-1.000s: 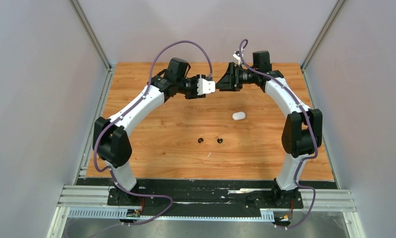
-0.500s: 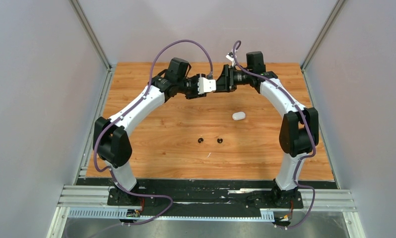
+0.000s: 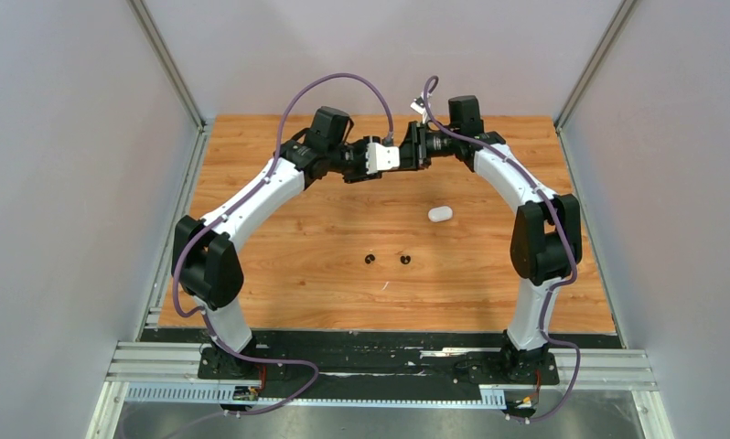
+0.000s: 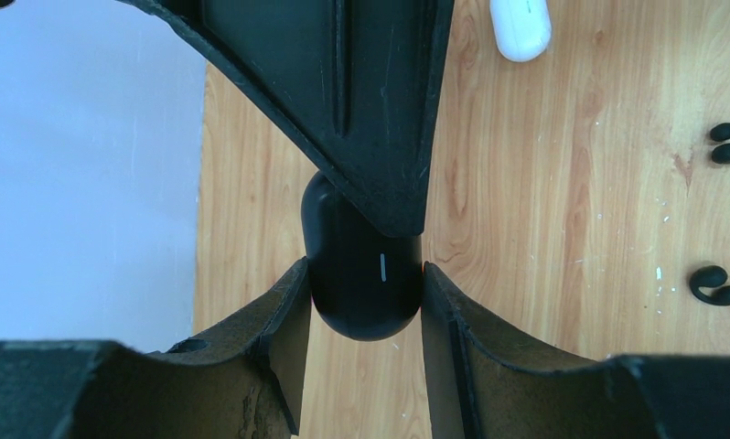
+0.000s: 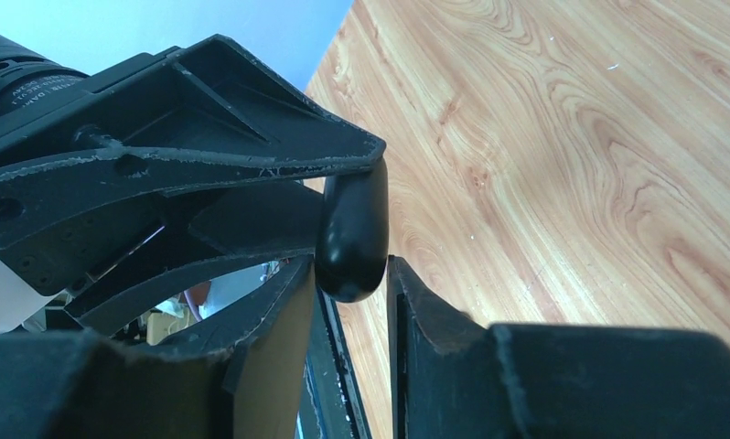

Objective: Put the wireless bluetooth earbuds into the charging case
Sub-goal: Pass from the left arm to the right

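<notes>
Left claw: closed on the black charging case, one finger against each side of its rounded end; it hangs above the worktop, left of the white case and farther from the arm bases than that case.
Black earbuds: two hook-shaped buds, one and its twin, lie side by side but apart on the bare wood, left of the white case and nearer the bases; neither sits in a case.
Black charging case: a slim dark pebble with a small pale dash on its face, held in the air between both claws, up and left of the white case.
Right claw: narrow, its two fingers hugging the broad faces of the same black case from the other side, tip to tip with the left claw.
White case: shut, lying flat and alone on the worktop, touched by nothing.
</notes>
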{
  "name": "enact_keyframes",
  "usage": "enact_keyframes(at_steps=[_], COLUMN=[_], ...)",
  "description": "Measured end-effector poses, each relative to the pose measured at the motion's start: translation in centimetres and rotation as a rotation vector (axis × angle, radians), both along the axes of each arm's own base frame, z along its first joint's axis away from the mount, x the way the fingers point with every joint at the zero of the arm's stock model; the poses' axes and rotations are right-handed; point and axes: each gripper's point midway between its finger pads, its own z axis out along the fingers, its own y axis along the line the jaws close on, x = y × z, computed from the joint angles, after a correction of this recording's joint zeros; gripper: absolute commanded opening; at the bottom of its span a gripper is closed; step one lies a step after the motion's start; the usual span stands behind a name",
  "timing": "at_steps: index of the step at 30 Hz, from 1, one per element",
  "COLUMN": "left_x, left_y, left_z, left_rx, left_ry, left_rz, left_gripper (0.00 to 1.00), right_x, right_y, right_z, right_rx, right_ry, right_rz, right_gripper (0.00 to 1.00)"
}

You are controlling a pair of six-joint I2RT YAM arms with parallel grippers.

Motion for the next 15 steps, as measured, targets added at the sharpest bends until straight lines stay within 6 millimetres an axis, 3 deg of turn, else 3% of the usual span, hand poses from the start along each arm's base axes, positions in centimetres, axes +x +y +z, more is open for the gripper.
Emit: enact_keyframes(at_steps=[2, 7, 10, 15], left_x=[0.0, 0.1, 0.1, 0.3], left_y=[-0.1, -0.3, -0.3, -0.2], left_z=[0.1, 0.3, 0.4, 1.1], left_rx=[-0.004, -0.014, -0.018, -0.059], left_ry=[-0.001, -0.01, -0.006, 0.025], left_rz=[-0.003, -0.005, -0.001, 0.063], left_gripper=[0.29, 0.31, 0.47, 0.82], right_x=[0.0, -0.2, -0.2, -0.1], right_y=[0.0, 0.1, 0.1, -0.3], right_z=[0.1, 0.3, 0.4, 0.9], right_rx=[0.005, 0.02, 0.025, 0.05], right_ry=[-0.003, -0.004, -0.007, -0.04], right_rz=[0.006, 0.021, 0.027, 0.048], right_gripper=[0.28, 0.0, 0.0, 0.0])
